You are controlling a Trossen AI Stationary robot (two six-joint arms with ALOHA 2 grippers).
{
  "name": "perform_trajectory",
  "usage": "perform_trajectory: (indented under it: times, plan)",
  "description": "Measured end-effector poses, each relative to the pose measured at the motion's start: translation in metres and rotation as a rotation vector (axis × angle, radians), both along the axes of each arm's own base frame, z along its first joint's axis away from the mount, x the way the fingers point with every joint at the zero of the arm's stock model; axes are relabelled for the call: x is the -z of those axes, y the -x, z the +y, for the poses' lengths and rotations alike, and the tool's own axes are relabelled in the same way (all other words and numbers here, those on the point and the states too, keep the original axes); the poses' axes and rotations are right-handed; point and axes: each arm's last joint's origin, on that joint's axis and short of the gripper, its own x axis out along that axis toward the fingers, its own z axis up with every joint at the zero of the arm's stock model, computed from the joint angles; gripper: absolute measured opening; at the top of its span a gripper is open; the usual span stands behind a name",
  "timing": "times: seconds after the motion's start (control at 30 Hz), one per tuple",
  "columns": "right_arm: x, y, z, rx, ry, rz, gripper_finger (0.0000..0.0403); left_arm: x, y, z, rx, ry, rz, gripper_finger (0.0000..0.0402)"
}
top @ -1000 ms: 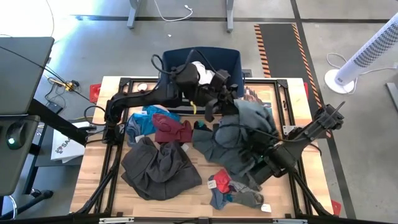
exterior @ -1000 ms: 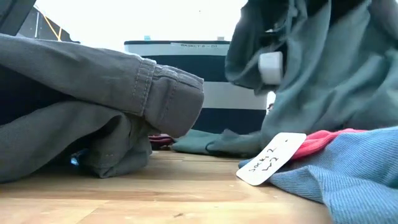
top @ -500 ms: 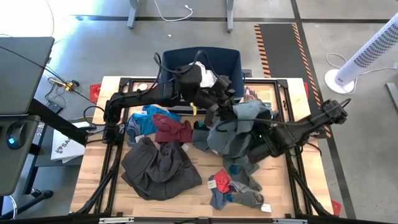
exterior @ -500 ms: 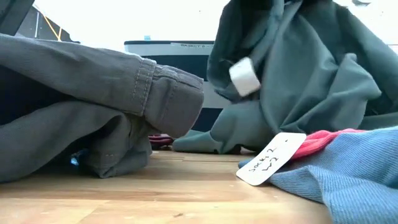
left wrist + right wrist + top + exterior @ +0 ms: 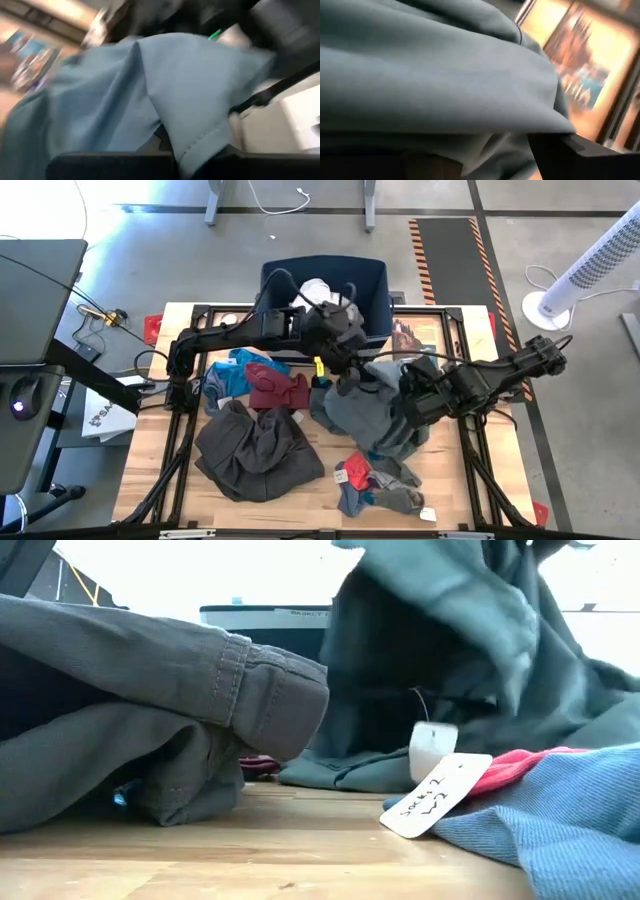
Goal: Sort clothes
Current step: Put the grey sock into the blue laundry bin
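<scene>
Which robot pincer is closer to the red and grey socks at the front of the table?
The right pincer. It sits in the grey-green shirt, just behind the socks. The left pincer is farther back, near the navy bin.

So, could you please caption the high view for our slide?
The left arm holds up the grey-green shirt beside the navy bin.

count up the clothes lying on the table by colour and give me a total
Grey-green shirt: 1
Dark grey trousers: 1
Maroon piece: 1
Bright blue piece: 1
Red sock: 1
Grey socks: a small heap I count as 1, since single socks cannot be told apart
Total: 6
</scene>
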Motion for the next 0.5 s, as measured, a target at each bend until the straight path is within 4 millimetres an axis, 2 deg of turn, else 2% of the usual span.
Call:
perform_trajectory:
  times: [0.13,0.23,0.37,0.5]
  plan:
    - [0.000,0.000,0.014,-0.057,-0.109,-0.026,0.0193,0.019,0.004,-0.002,0.002,-0.092,0.161,0.0000]
    - [-0.001,-0.003,0.027,-0.109,-0.199,-0.071,0.0193,0.040,0.004,-0.006,0.008,-0.168,0.287,0.0000]
    - [-0.006,-0.007,0.049,-0.186,-0.310,-0.182,0.0193,0.068,0.005,-0.017,0.077,-0.213,0.401,0.0000]
    - [-0.012,-0.008,0.070,-0.246,-0.329,-0.321,0.0193,0.097,0.004,-0.029,0.129,-0.206,0.476,0.0000]
